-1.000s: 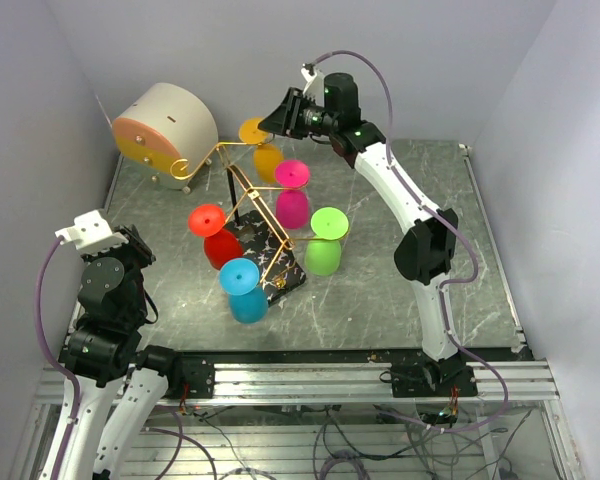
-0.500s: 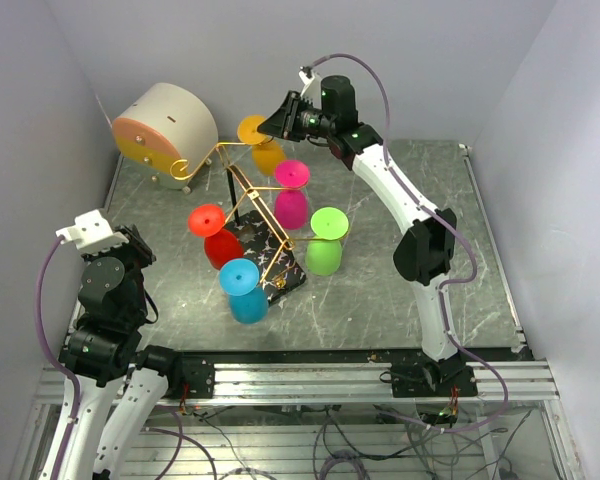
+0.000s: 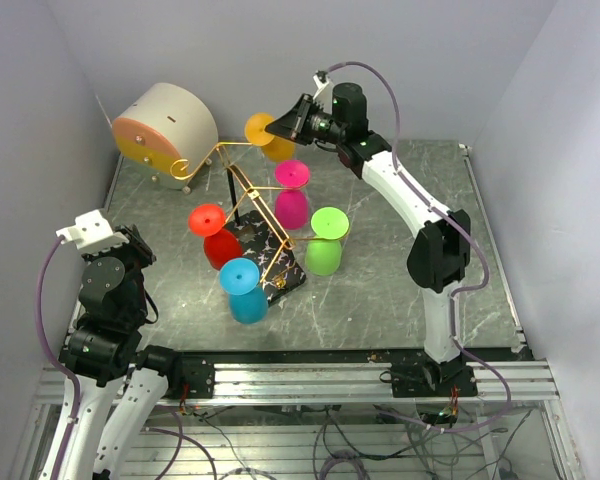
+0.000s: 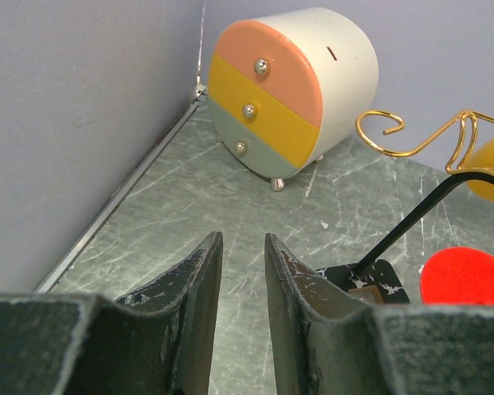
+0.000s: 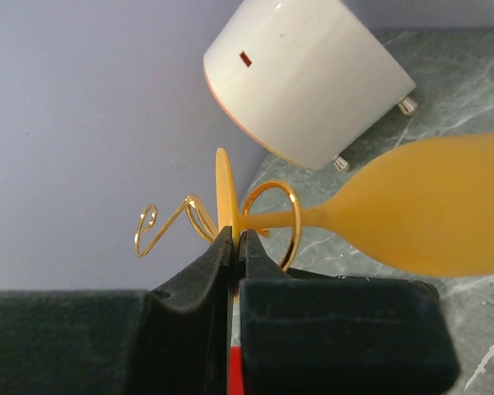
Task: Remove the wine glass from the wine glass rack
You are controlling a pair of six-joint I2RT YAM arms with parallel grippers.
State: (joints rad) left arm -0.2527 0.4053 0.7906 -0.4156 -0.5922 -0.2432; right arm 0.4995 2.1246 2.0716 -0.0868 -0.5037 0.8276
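Right, my left gripper (image 4: 241,247) hovers well to the left of the rack (image 3: 278,265), on its near side, with its fingers a little apart and nothing between them. Left of the rack and behind it sits the round beige drawer box (image 3: 170,118). On the rack's gold arms hang a red glass (image 3: 216,238), a blue glass (image 3: 244,290), a pink glass (image 3: 292,195) and a green glass (image 3: 326,242), all foot up. At the rack's far end the orange wine glass (image 3: 260,129) has its stem crossing the gold curl. My right gripper (image 5: 233,239), just right of that end, is clamped on the thin edge of its foot.
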